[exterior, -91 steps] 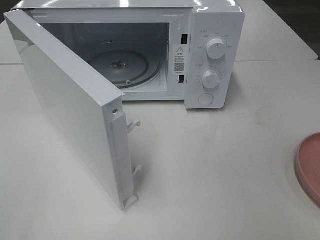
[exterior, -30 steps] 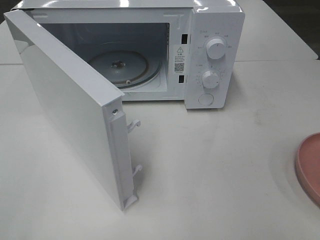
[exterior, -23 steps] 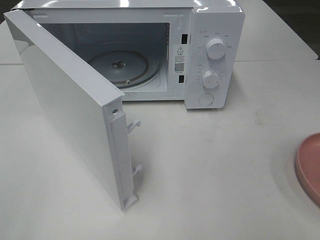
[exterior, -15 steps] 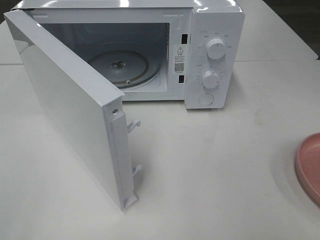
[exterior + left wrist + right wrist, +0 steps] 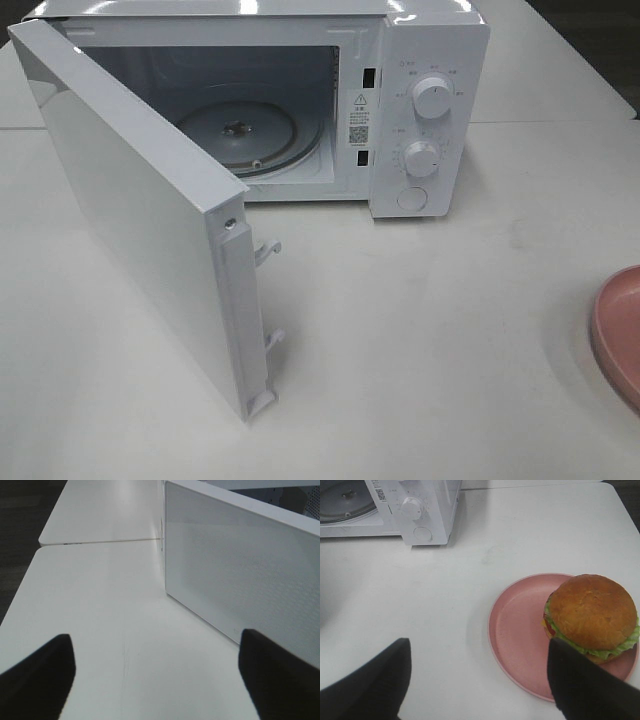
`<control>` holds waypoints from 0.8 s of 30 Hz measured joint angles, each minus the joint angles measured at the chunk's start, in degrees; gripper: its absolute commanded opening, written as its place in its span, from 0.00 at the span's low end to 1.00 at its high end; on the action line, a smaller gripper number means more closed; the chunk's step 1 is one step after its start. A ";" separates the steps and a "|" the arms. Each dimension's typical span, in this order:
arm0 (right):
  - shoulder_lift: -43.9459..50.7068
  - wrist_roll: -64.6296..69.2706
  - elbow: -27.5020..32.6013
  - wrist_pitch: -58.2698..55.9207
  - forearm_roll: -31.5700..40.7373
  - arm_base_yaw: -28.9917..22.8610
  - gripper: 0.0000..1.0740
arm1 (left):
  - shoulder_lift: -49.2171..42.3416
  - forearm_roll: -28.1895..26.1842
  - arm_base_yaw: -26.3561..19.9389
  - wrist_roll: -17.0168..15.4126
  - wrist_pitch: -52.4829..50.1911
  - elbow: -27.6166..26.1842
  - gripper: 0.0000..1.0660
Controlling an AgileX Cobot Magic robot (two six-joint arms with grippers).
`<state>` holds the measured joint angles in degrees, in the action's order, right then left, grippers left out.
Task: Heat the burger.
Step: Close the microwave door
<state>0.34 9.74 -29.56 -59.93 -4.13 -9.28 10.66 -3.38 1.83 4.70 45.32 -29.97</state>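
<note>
The burger (image 5: 592,612), with a domed orange-brown bun and lettuce, sits on the far side of the pink dish (image 5: 515,630) in the right wrist view. My right gripper (image 5: 477,652) is open and empty above the table, just short of the dish. In the exterior high view only the dish's edge (image 5: 618,335) shows at the right border; the burger is out of view there. The white microwave (image 5: 430,110) stands open with its glass turntable (image 5: 240,135) bare. My left gripper (image 5: 155,642) is open and empty, low over the table beside the door's outer face (image 5: 240,570).
The open microwave door (image 5: 140,210) swings out towards the table's front left, with latch hooks (image 5: 268,250) on its free edge. Two knobs and a button (image 5: 412,198) are on the microwave's right panel. Neither arm shows in the exterior high view.
</note>
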 measured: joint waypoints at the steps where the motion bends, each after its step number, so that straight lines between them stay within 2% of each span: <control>1: 0.00 0.00 0.00 0.00 0.00 0.00 0.68 | 1.43 0.00 0.00 0.00 -1.38 0.00 0.46; 2: 0.00 0.00 0.00 0.00 0.00 0.00 0.68 | 3.95 0.00 0.00 0.00 -3.50 0.00 0.32; 3: 0.00 0.00 0.00 0.00 0.00 0.00 0.68 | 3.95 0.00 0.00 0.00 -3.50 0.00 0.32; 4: 0.00 0.00 0.00 0.00 0.00 0.00 0.68 | 5.39 0.00 0.00 0.00 -4.13 0.00 0.24; 5: 0.00 0.00 0.00 0.00 0.00 0.00 0.68 | 8.25 0.00 0.00 0.00 -5.27 0.00 0.11; 6: 0.00 0.00 0.00 0.00 0.00 0.00 0.68 | 8.25 0.00 0.00 0.00 -5.27 0.00 0.11; 7: 0.00 0.00 0.00 0.00 0.00 0.00 0.68 | 9.45 0.00 0.00 0.00 -5.50 0.00 0.05; 8: 0.00 0.00 0.00 0.00 0.00 0.00 0.68 | 9.45 0.00 0.00 0.00 -5.50 0.00 0.05; 9: 0.00 0.00 0.00 0.00 0.00 0.00 0.68 | 12.15 0.00 0.00 0.00 -5.61 -0.06 0.00; 17: 0.00 0.00 0.00 0.06 0.00 0.00 0.68 | 22.23 0.00 0.00 0.00 -13.12 1.43 0.00; 24: 0.00 0.00 0.00 0.06 0.00 0.00 0.68 | 30.65 0.00 0.00 0.23 -27.96 7.51 0.00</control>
<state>0.34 9.74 -29.56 -59.87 -4.13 -9.28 41.31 -3.38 1.83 4.93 17.36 -22.46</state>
